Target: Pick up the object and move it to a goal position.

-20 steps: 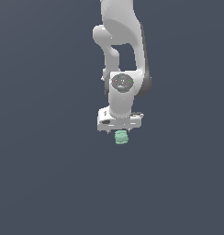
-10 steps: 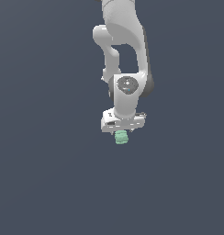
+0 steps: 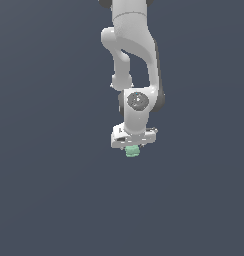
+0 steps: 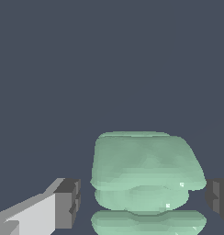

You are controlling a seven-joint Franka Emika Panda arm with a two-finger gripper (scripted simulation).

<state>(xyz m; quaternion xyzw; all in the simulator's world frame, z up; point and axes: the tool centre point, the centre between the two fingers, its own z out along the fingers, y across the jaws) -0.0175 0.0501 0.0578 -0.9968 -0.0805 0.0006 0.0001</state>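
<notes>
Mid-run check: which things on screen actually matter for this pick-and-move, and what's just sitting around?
Belongs to the job:
- mint-green object, ridged and lumpy, right under the gripper; in the wrist view it sits between the two fingers, with a gap visible on each side
- the gripper itself

Just lying about:
- nothing else shows in either view, only plain dark background; no goal marker is visible

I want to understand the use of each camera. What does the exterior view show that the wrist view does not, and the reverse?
Only the exterior view shows the white jointed robot arm reaching down, and how small the block looks under the wide end effector. Only the wrist view shows the two dark grey finger pads standing on either side of the block, each with a gap, and its ridged, lumpy sides. Both show the small mint-green ridged block between the fingers against a plain dark grey background.
</notes>
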